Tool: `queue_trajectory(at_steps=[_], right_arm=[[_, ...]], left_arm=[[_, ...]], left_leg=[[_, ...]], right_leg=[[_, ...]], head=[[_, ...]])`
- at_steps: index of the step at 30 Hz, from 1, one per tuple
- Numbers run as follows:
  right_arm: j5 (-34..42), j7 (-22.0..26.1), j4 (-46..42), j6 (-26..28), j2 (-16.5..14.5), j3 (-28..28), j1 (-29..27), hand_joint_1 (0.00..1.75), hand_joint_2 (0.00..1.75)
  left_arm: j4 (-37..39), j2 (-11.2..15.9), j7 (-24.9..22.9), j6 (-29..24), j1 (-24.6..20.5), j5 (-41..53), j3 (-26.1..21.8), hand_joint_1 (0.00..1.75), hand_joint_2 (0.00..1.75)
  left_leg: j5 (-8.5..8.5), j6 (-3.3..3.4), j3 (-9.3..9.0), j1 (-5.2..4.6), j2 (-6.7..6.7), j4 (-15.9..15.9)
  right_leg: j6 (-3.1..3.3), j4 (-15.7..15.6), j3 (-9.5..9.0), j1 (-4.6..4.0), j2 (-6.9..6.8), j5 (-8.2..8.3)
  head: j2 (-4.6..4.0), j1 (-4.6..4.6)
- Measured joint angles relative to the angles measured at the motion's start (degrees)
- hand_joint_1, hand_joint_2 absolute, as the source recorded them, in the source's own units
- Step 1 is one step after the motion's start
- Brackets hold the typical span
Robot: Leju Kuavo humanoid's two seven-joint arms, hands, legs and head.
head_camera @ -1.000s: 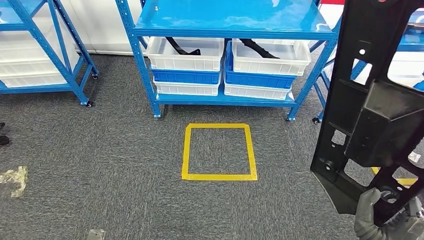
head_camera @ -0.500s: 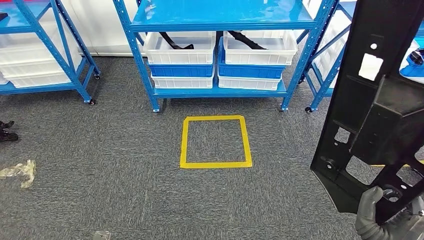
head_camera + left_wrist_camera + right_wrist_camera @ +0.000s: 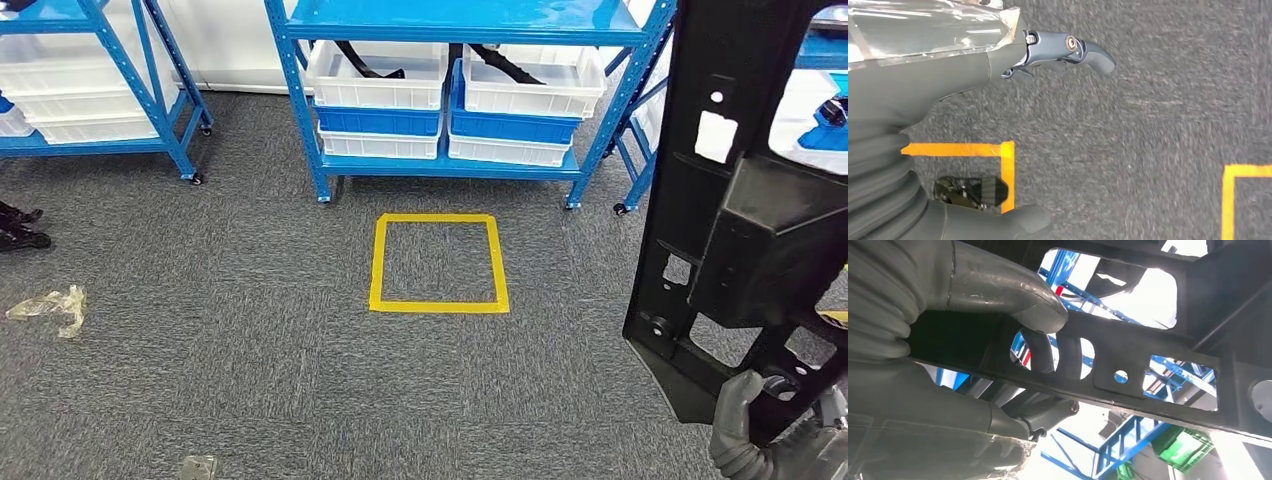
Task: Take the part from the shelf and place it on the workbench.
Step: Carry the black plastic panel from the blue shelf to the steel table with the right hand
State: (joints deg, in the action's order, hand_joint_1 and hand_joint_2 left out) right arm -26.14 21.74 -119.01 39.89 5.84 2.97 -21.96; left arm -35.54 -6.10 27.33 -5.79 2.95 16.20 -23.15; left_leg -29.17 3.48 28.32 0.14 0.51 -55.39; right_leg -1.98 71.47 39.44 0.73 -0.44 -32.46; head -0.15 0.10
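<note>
The part (image 3: 745, 230) is a long, flat black plastic panel, matte and ribbed, pierced by round holes and angular cut-outs, with a boxy raised block near its middle. It stands upright to the right of the yellow tape square (image 3: 438, 263), its top cut off by the frame edge. The right hand (image 3: 765, 430) grips its lower end; in the right wrist view the thick grey thumb presses one face while dark fingers (image 3: 1040, 350) curl through a cut-out behind it. The left hand (image 3: 998, 65) hangs over the coarse grey carpet (image 3: 250, 330), holding nothing, its fingers slightly bent and apart. Beyond the tape square stands a blue steel shelf (image 3: 460, 20) carrying white and blue plastic bins (image 3: 375, 80); black curved pieces lie in them, too hidden to make out.
</note>
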Motion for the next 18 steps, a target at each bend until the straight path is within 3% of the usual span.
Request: queue_trajectory(at_steps=[1,2,3,5,6,7,12,18], right_arm=[[-0.01,-0.05,0.05,0.0,0.03,-0.04,0.01,1.75,1.75],[-0.01,-0.09,0.1,0.0,0.05,-0.07,0.01,1.75,1.75],[-0.01,-0.1,0.14,0.0,0.07,-0.1,0.04,1.75,1.75],[-0.01,-0.1,0.15,0.0,0.11,-0.18,0.23,1.75,1.75],[-0.01,-0.1,0.16,0.0,0.12,-0.22,0.34,1.75,1.75],[-0.02,-0.11,0.16,0.0,0.13,-0.26,0.4,1.75,1.75],[-0.05,-0.15,0.17,0.0,0.16,-0.29,0.41,1.75,1.75],[-0.05,-0.69,0.49,0.0,0.52,-0.52,1.0,1.75,1.75]], left_arm=[[0.0,0.0,-0.02,-0.01,0.06,-0.01,0.1,0.0,1.75],[0.0,-0.01,-0.03,-0.01,0.12,-0.03,0.19,0.0,1.75],[0.0,-0.02,-0.03,-0.01,0.16,-0.04,0.29,0.0,1.75],[-0.01,-0.02,-0.03,-0.01,0.17,-0.06,0.54,0.0,1.75],[-0.02,0.0,-0.03,-0.01,0.15,-0.06,0.65,0.0,1.75],[-0.04,0.03,-0.04,-0.01,0.13,-0.05,0.72,0.0,1.75],[-0.25,0.16,-0.05,-0.03,0.17,-0.29,0.86,0.0,1.75],[-0.6,0.21,-0.06,-0.49,0.28,-1.82,1.37,0.0,1.75]], left_leg=[[0.4,-0.05,0.52,-0.03,0.05,-0.04],[0.73,-0.16,0.93,-0.02,0.07,-0.09],[1.01,-0.32,1.24,0.02,0.07,-0.16],[1.34,-0.74,1.56,-0.07,0.04,-0.53],[1.45,-1.0,1.78,-0.2,0.03,-0.82],[1.56,-1.26,2.05,-0.35,0.04,-1.09],[2.23,-0.35,2.83,-0.34,-0.05,-1.27],[3.02,-1.58,2.95,-0.03,-0.09,-0.63]], right_leg=[[-0.19,2.15,0.32,0.03,0.04,-0.95],[-0.54,2.13,-0.5,0.09,0.05,-1.03],[-1.03,-0.43,-2.61,0.18,0.05,-0.29],[-1.82,-9.15,-8.32,0.4,0.04,1.79],[-1.84,-12.69,-10.42,0.43,0.13,2.49],[-1.67,-14.64,-11.39,0.43,0.22,2.77],[-0.61,-15.29,-11.12,0.23,0.38,3.2],[0.16,-15.23,-10.75,-0.16,0.36,3.63]], head=[[0.0,0.0],[0.0,0.0],[0.0,0.0],[0.0,0.04],[0.0,0.01],[0.0,-0.03],[0.0,-0.14],[0.0,-0.13]])
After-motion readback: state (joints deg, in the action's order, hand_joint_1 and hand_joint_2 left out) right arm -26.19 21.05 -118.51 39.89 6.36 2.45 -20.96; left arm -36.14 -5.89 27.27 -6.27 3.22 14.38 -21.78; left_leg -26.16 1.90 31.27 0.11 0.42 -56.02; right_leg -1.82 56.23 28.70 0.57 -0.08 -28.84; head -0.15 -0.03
